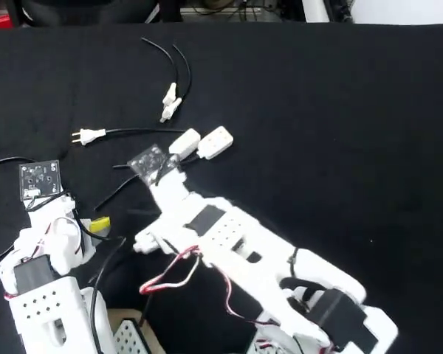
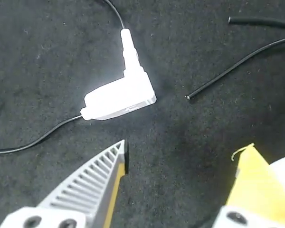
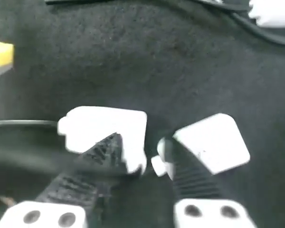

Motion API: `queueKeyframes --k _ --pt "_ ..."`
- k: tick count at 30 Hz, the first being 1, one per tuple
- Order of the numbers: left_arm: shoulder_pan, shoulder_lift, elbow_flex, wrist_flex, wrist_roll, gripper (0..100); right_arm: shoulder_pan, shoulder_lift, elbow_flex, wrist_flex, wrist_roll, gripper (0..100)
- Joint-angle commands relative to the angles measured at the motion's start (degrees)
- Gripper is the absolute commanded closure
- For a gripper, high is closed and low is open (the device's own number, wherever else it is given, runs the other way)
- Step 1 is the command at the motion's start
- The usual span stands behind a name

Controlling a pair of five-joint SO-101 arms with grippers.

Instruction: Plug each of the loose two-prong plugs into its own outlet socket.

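Just left of the middle in the high view, the right gripper [image 1: 161, 161] is slightly open over the white plug [image 1: 184, 140] and socket [image 1: 215, 141], so it should pinch the plug straight and push gently

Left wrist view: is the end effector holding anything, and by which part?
Nothing; the left end effector is open, the white socket block apart from it.
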Motion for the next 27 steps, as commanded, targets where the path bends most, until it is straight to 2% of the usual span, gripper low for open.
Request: queueKeyframes --k 1,6,8,11,16,19,27 --pt "0.04 -0.35 -1.01 -0.62 0.09 64 1.23 -5.41 -7.43 9.67 -0.62 74.2" --pt "6.20 0.00 -1.36 1.67 -4.40 64 1.85 -14.02 -14.46 25.58 0.09 74.3" --pt "7.60 0.09 -2.42 1.85 -4.31 64 3.87 -17.63 -16.48 31.91 3.43 74.3" --pt "11.91 0.09 -3.82 2.11 -4.31 64 10.90 -22.37 -19.30 38.51 8.00 74.3" --pt "24.04 3.25 -3.91 -1.05 -4.57 64 25.41 -25.89 -20.09 43.96 14.24 74.3" --pt "29.49 12.66 -6.37 -3.60 -5.10 64 29.63 -23.69 -18.24 45.19 15.82 74.3" --pt "34.59 49.23 -20.70 -11.43 -18.55 64 34.81 -14.81 -15.25 39.91 15.91 74.3"
